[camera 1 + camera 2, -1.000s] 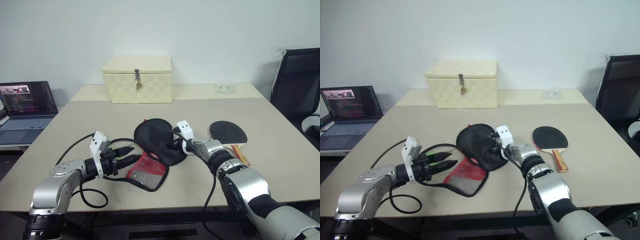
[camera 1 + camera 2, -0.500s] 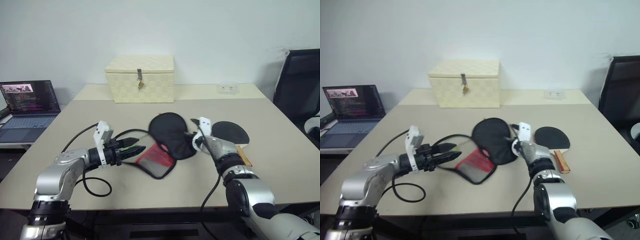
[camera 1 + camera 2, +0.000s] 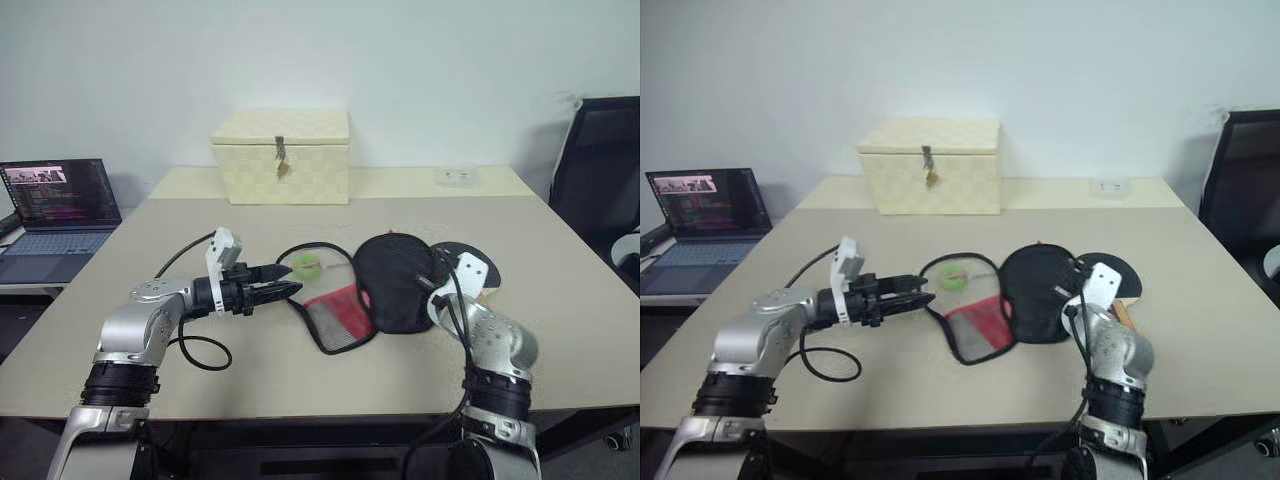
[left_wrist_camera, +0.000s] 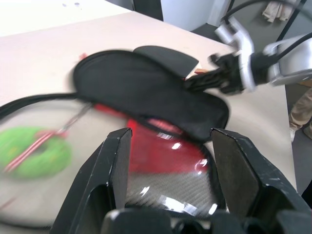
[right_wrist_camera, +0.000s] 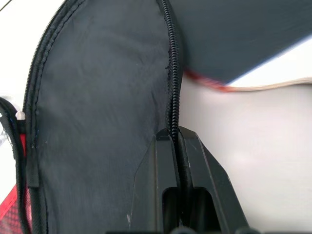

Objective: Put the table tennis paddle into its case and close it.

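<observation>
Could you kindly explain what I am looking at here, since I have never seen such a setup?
It is a two-armed humanoid robot. Two pictures come from cameras in its head, looking down over a beige table; the other two come from cameras on each wrist. The right gripper has its jaws shut on the zipped edge of the open black case, whose red mesh panel lies flat. The left gripper, jaws apart, is near the case's cord loop. The table tennis paddle lies partly under the case. Behind stand a cream box and a laptop.
</observation>
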